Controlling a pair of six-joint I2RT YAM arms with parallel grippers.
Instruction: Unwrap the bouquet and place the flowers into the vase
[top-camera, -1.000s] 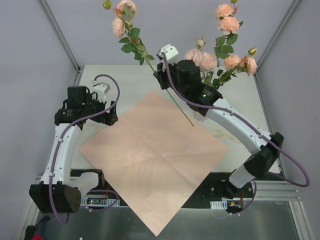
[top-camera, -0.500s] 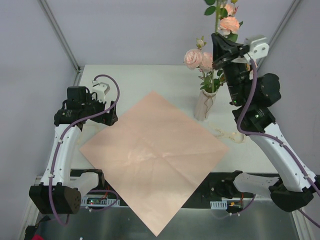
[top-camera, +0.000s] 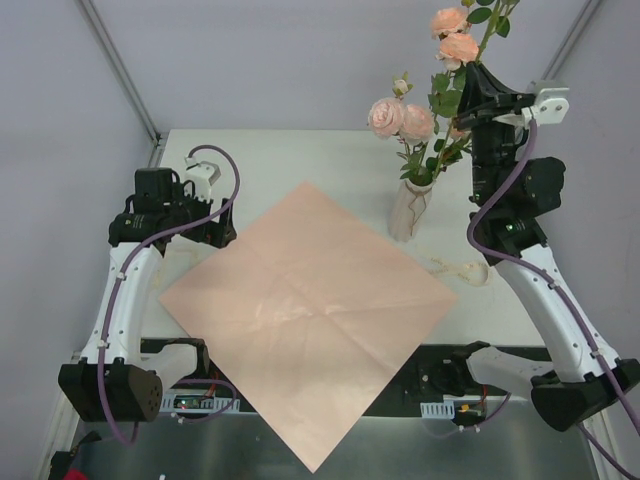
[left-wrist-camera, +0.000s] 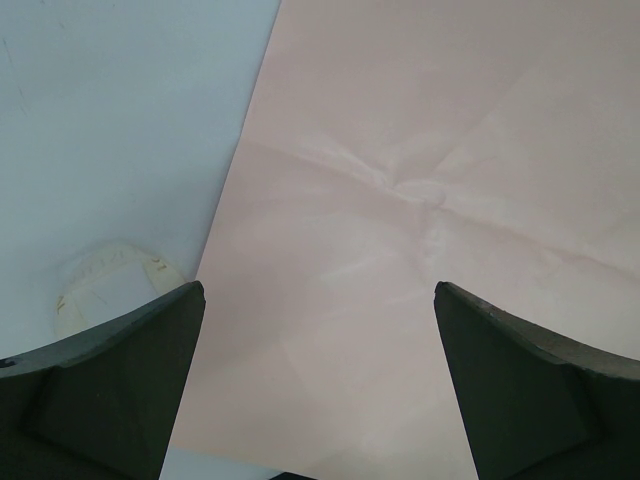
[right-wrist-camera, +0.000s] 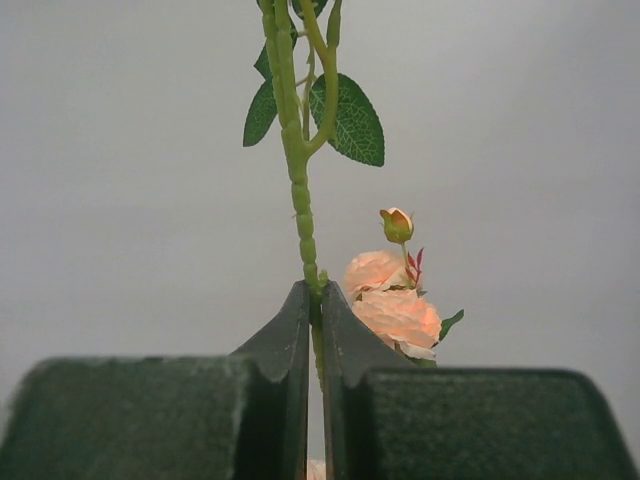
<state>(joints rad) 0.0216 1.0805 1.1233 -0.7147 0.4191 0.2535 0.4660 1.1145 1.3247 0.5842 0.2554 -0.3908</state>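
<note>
R gripper (right-wrist-camera: 315, 300) is clamping 1 green stem (right-wrist-camera: 297, 170), jaws closed tight on it. It is holding the stem upright, high over the far-right part of the table (top-camera: 300, 150), just beside the 1 vase (top-camera: 410, 212). The blooms topping that stem are out of view. Several other blooms (top-camera: 400, 118) + buds are standing in the vase. L gripper (left-wrist-camera: 318, 295) is hovering wide open, empty, over the 1 pink sheet (top-camera: 305, 310), which is lying flat w/ 1 cream ribbon (top-camera: 465, 270) by its right corner.

Green-stemmed peach-pink flowers (top-camera: 400, 118), whitish tan-marbled vase (top-camera: 408, 212), salmon-pink paper sheet (top-camera: 300, 320), cream ribbon (top-camera: 470, 270).
</note>
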